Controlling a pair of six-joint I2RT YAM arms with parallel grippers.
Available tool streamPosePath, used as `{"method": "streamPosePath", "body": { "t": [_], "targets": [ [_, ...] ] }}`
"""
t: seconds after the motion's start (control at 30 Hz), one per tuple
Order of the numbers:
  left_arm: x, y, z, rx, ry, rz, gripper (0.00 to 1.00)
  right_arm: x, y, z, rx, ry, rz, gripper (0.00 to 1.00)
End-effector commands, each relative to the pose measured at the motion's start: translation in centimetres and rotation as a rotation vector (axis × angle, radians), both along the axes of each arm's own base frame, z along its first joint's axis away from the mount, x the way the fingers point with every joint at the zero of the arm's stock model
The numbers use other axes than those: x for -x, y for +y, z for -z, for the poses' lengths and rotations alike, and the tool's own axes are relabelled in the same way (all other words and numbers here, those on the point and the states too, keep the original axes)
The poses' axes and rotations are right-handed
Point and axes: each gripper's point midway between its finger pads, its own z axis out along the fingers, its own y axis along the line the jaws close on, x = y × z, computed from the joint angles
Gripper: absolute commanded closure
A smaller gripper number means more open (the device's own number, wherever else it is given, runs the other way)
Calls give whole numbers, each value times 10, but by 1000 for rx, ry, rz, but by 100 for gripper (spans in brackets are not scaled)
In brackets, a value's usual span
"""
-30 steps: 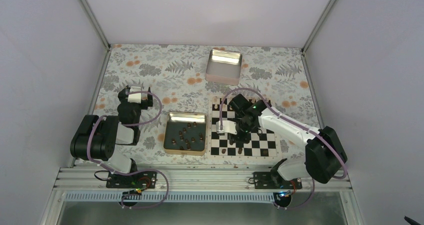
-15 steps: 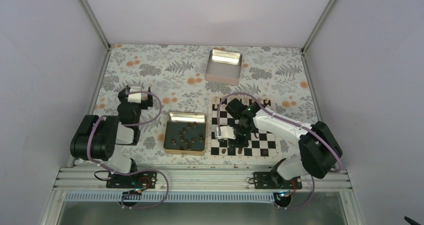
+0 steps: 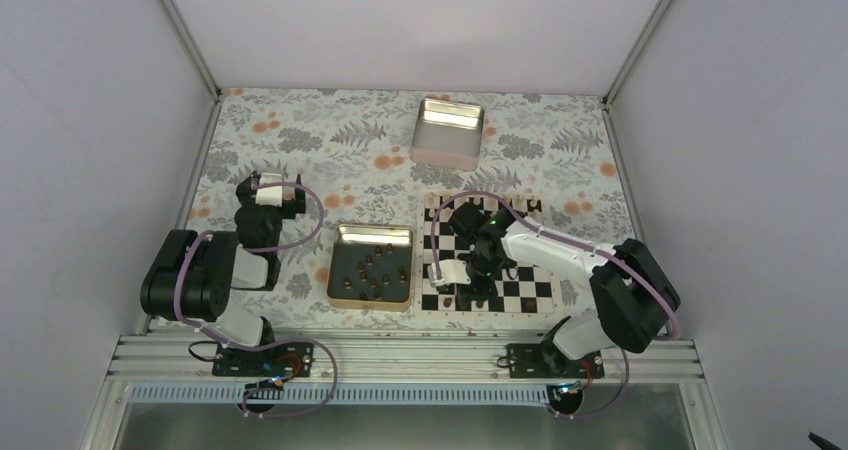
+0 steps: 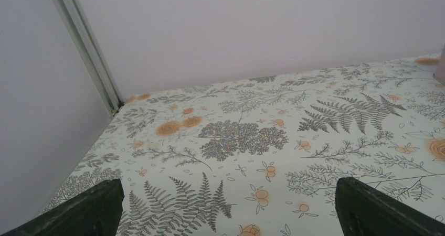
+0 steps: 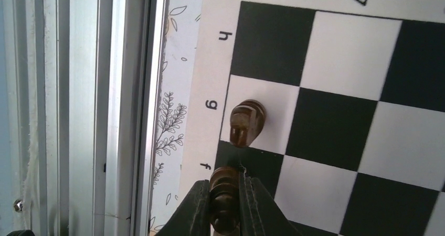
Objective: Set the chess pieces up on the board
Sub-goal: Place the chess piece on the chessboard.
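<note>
The board (image 3: 520,290) lies at the front right of the table. My right gripper (image 5: 224,194) is shut on a dark brown chess piece (image 5: 224,186) and holds it over the black f square at the board's near edge (image 5: 210,68). Another dark piece (image 5: 246,121) stands on the white g square just beyond. In the top view the right gripper (image 3: 462,282) is low over the board's front left corner, with a few dark pieces (image 3: 449,299) near it. Several dark pieces (image 3: 372,275) lie in the gold-rimmed tray (image 3: 372,232). My left gripper (image 4: 225,204) is open and empty over the floral cloth.
A silver tin (image 3: 448,130) stands at the back centre. The metal rail (image 5: 78,110) of the table's front edge runs just beside the board. The left arm (image 3: 262,210) rests folded at the left, apart from the tray.
My right gripper has moved towards the board's front left corner and come down, carrying the dark piece. The left arm has not moved.
</note>
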Motion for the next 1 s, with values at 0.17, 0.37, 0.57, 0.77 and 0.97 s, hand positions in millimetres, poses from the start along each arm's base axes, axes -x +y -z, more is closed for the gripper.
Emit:
{"method": "streamPosePath", "body": {
  "t": [0.17, 0.37, 0.57, 0.77, 0.97],
  "targets": [
    [-2, -2, -10, 4, -42, 6, 0, 2, 2, 10, 7, 2, -42, 93],
    [-2, -2, -10, 3, -44, 5, 0, -5, 5, 10, 2, -32, -39, 93],
    [-2, -1, -10, 5, -43, 4, 0, -5, 5, 10, 4, -29, -37, 93],
    [-2, -2, -11, 3, -45, 4, 0, -3, 3, 13, 13, -14, -40, 93],
    [-2, -2, -11, 4, -45, 4, 0, -3, 5, 13, 7, -11, -42, 92]
  ]
}}
